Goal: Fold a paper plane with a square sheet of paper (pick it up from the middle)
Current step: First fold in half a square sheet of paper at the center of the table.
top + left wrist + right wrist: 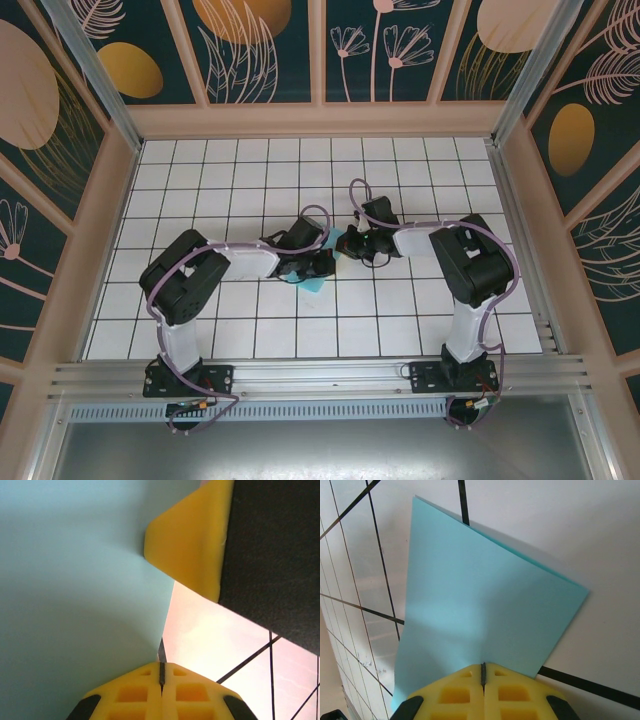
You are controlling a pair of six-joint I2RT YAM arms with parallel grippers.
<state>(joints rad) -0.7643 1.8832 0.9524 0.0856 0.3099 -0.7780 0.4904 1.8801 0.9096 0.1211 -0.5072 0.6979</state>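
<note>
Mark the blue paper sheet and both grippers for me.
paper sheet (480, 605): right wrist view, middle of its blue face.
left gripper (161, 668): left wrist view, seam between shut yellow fingertips.
right gripper (483, 667): right wrist view, seam between shut fingertips.

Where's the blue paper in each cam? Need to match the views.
Top external: blue paper, a small patch near the middle of the table.
Left wrist: blue paper covers the left half, its edge running into the shut left gripper at the bottom.
Right wrist: blue paper mid-frame, lower edge in the shut right gripper.
Shared landmark: the table's black grid lines.
</note>
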